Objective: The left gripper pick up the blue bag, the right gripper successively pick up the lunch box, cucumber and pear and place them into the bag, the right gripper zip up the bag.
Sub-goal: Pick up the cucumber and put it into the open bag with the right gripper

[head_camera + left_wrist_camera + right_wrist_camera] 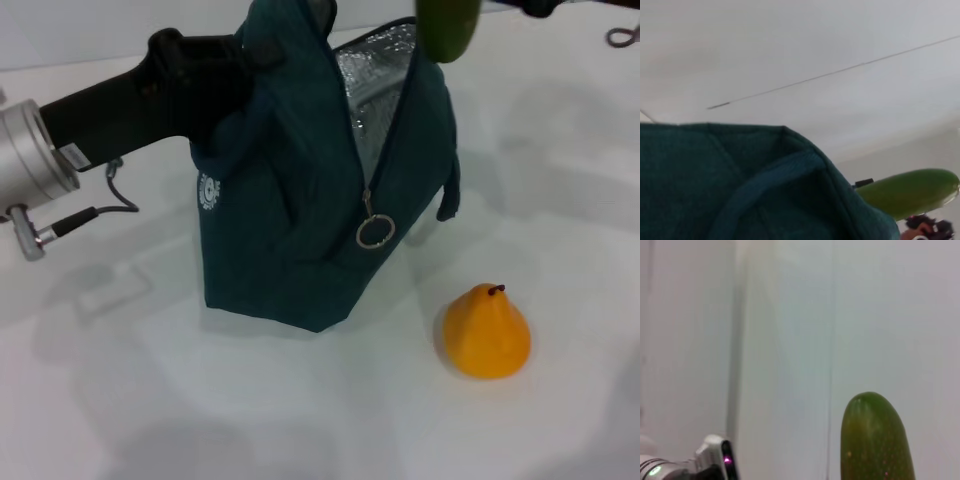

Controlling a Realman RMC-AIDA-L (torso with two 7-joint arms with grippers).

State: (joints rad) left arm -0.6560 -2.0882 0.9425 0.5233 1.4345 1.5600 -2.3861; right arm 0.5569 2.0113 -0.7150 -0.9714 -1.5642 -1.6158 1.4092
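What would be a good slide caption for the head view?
Left gripper holds the blue bag open while the cucumber hangs above its opening; the pear waits on the table.

A white table (pixel 300 420) spreads across the head view, carrying the pear. At the far right something small and grey shows, cut off by the frame's edge; what it is cannot be told. In the left wrist view a thin dark line (pixel 840 71) crosses the pale background
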